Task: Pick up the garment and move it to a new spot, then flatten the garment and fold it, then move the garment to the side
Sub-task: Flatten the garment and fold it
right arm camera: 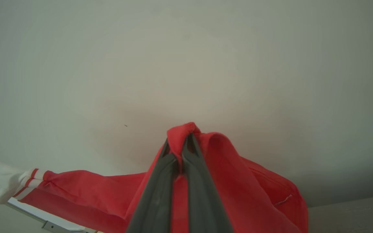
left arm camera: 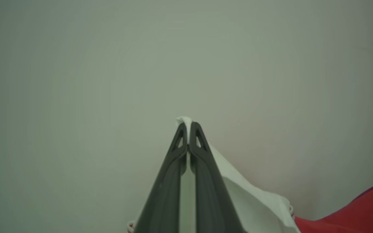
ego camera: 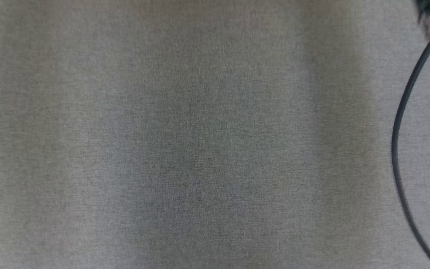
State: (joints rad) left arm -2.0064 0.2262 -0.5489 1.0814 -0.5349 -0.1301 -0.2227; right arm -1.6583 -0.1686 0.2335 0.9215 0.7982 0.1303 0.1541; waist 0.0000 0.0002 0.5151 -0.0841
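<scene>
red and white fabric garment (right arm camera: 238, 181) draping between both pincers, left pincer (left arm camera: 189, 127) clamping down on its white corner, right pincer (right arm camera: 180, 141) squeezing tight on a red fold, plain pale surface (right arm camera: 186, 64) sitting behind it

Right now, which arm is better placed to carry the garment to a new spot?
Right, probably: the right tool pinches a thick red fold of the garment; the left tool holds only a thin white tip.

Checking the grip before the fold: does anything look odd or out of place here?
Nothing stands out. The left gripper is shut on a white edge of the garment, the right gripper on a red fold, both pinched at the fingertips. No tear or stain shows.
</scene>
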